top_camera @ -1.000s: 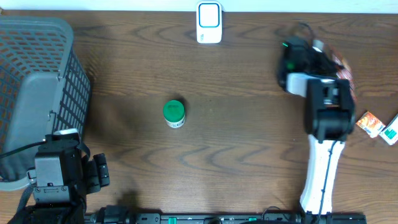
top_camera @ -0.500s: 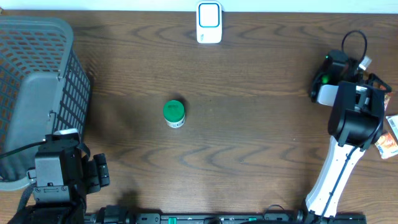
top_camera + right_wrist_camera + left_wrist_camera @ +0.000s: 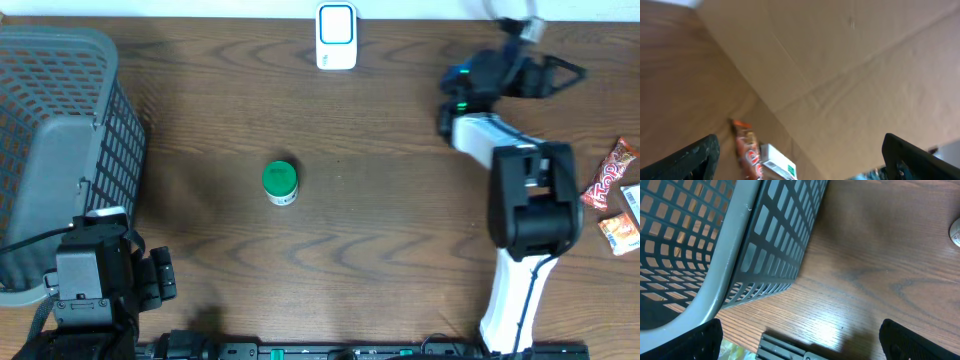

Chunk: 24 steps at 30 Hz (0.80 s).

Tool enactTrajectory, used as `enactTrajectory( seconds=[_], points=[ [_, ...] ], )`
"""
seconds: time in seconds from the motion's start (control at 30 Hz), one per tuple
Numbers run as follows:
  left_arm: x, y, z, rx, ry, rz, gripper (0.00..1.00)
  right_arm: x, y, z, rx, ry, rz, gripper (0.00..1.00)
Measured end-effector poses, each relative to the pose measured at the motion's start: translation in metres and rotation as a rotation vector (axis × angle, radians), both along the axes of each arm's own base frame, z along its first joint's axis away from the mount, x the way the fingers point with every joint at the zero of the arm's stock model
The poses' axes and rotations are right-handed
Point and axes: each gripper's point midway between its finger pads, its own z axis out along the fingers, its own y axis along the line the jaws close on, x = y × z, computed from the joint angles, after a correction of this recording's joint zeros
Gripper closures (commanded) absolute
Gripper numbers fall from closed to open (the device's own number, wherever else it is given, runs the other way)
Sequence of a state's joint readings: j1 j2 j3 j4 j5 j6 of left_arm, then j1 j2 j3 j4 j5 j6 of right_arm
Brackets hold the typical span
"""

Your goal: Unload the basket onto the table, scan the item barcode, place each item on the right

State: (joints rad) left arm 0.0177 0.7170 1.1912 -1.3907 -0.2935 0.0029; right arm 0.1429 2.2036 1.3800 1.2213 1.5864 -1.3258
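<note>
Red snack bar [image 3: 614, 173] now lies with the packets [image 3: 622, 228] at the right edge, just let go by the right gripper [image 3: 565, 76], which is empty with its jaws spread. The green-lidded jar [image 3: 279, 182] probably goes next.
Left wrist: the left gripper [image 3: 802, 340] idles with jaws wide apart beside the basket [image 3: 740, 255].
Right wrist: the snack bar lies free below.

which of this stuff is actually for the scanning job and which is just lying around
likely for the job: white scanner, green-lidded jar, snack packets
just lying about: grey basket, though scanned items may go there
</note>
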Motion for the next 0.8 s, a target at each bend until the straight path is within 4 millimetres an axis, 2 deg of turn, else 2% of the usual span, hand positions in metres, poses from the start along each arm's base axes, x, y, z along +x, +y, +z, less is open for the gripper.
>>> enactTrajectory(
  seconds=[0.13,0.2,0.23,0.27,0.3,0.43,0.5,0.57,0.7,0.8],
  points=[
    [0.000,0.000,0.000,0.000,0.000,0.000,0.02,0.011,0.073,-0.002,-0.003,0.017,0.152,0.01],
    [0.000,0.000,0.000,0.000,0.000,0.000,0.02,0.012,0.111,0.003,0.003,-0.006,0.229,0.01],
    [0.000,0.000,0.000,0.000,0.000,0.000,0.02,0.013,0.127,0.008,0.009,-0.024,0.261,0.01],
    [0.000,0.000,0.000,0.000,0.000,0.000,0.02,0.012,0.154,0.017,0.023,-0.065,0.316,0.01],
    [0.000,0.000,0.000,0.000,0.000,0.000,0.02,0.011,0.162,0.021,0.026,-0.073,0.334,0.01],
    [0.000,0.000,0.000,0.000,0.001,0.000,0.02,0.004,0.223,0.050,0.052,-0.122,0.455,0.01],
    [0.000,0.000,0.000,0.000,0.000,0.000,0.02,0.001,0.241,0.061,0.062,-0.137,0.490,0.01],
    [0.000,0.000,0.000,0.000,0.000,0.000,0.02,0.001,0.248,0.074,0.079,-0.173,0.503,0.01],
    [0.000,0.000,0.000,0.000,0.001,0.000,0.02,0.009,0.246,0.112,0.113,-0.264,0.488,0.01],
    [0.000,0.000,0.000,0.000,0.001,0.000,0.02,0.022,0.248,0.140,0.084,-0.237,0.494,0.01]
  ],
)
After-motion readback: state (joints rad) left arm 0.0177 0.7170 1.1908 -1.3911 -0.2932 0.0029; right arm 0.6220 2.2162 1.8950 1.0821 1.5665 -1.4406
